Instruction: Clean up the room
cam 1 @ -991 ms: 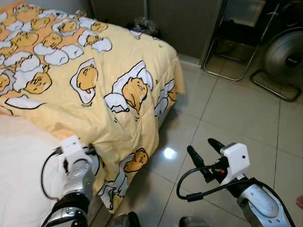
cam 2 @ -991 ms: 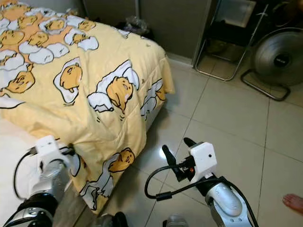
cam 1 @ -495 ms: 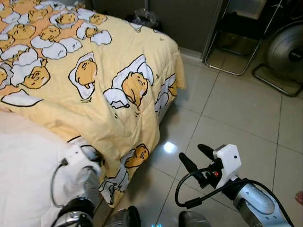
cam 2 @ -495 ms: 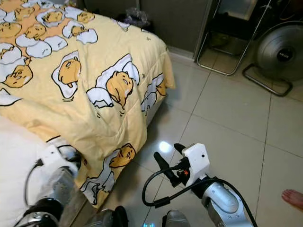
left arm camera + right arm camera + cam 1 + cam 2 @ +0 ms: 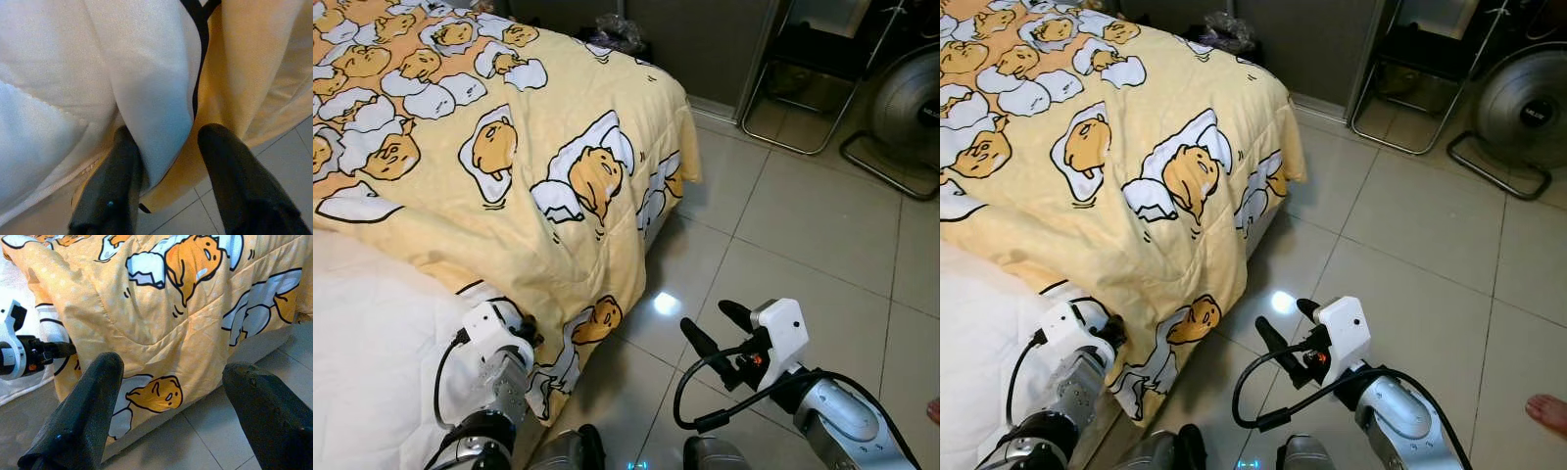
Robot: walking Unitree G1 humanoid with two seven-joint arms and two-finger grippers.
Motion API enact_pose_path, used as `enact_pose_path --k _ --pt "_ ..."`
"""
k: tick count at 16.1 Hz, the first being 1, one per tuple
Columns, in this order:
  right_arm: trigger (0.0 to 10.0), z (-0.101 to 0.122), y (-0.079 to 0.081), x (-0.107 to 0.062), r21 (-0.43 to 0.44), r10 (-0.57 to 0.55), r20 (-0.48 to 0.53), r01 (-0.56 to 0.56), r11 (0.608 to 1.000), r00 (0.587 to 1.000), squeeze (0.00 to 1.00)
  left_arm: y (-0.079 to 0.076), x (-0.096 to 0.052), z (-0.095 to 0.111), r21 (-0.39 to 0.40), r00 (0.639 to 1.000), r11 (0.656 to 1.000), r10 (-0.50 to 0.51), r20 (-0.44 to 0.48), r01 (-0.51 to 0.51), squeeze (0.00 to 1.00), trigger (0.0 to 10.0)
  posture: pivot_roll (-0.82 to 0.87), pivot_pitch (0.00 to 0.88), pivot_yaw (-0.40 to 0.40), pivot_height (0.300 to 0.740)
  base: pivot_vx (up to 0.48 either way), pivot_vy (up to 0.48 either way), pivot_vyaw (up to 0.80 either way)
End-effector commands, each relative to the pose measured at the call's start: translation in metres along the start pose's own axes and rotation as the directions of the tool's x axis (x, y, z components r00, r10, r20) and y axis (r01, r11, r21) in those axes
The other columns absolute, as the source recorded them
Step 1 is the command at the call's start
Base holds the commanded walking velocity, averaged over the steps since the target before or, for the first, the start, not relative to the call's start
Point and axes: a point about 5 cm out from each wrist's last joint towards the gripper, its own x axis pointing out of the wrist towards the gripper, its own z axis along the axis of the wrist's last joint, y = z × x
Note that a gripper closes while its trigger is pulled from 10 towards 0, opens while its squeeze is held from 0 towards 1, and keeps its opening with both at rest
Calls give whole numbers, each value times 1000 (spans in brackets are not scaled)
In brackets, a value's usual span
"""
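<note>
A yellow blanket printed with egg cartoons drapes over the bed's corner and hangs toward the floor. My left gripper sits low at the blanket's hanging edge beside the white mattress sheet. In the left wrist view that gripper is open, with a white and yellow fold of the blanket lying between its fingers. My right gripper hovers open over the tiled floor, a little right of the bed corner, with nothing in it; its wrist view faces the blanket.
A standing fan and a metal folding chair stand at the back right. A dark bag lies past the bed's far corner. A person's foot rests at the right edge. Glossy tiled floor spreads right of the bed.
The head camera has tilted, shifting the scene. My left gripper has dropped lower and reached in to the blanket's hanging edge. The right gripper has drawn slightly left and nearer.
</note>
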Motion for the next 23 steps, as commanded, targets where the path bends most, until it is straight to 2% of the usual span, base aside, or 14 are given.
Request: enact_pose_path --k 1,4,7,11,14,15,17,18,20,23 --pt "10000 2 3 -1 11 20 -1 -20 1000 1000 0 5 0 -4 5 1000 1000 8 -13 -8 0 0 -278 158 85 740 0 0 0" --pt "10000 2 2 -1 8 20 -3 -20 1000 1000 0 8 0 -2 -33 1000 999 8 -4 -9 0 0 -282 159 83 740 0 0 0" --pt "10000 3 2 2 12 24 -2 -24 1000 1000 0 -6 4 5 -95 999 994 -44 25 46 0 0 -278 160 76 740 0 0 0" --pt "10000 5 1 5 26 19 6 -19 999 1000 0 -6 4 3 -101 998 993 -56 25 58 0 0 -277 154 77 740 0 0 0" --pt "10000 3 1 5 28 19 -1 -19 999 1000 0 13 1 -1 -104 1000 995 -8 17 10 0 0 -272 142 79 740 0 0 0" --pt "10000 3 1 5 27 20 -2 -20 999 1000 0 26 -2 -5 -100 1000 995 23 12 -21 0 0 -270 135 82 740 0 0 0" --pt "10000 1 1 7 26 23 -3 -23 999 1000 0 63 -13 -14 -93 994 989 112 5 -111 0 0 -261 124 86 740 0 0 0" --pt "10000 1 0 8 26 25 -4 -25 999 1000 0 75 -18 -14 -94 989 985 145 22 -143 0 0 -246 116 87 740 0 0 0" --pt "10000 -1 0 8 26 32 -9 -32 999 999 0 87 -24 -18 -91 983 980 180 33 -177 0 0 -236 109 86 740 0 0 0" --pt "10000 -2 2 10 23 47 -13 -47 999 999 0 96 -32 -30 -88 979 975 204 5 -203 0 0 -233 103 85 740 0 0 0"
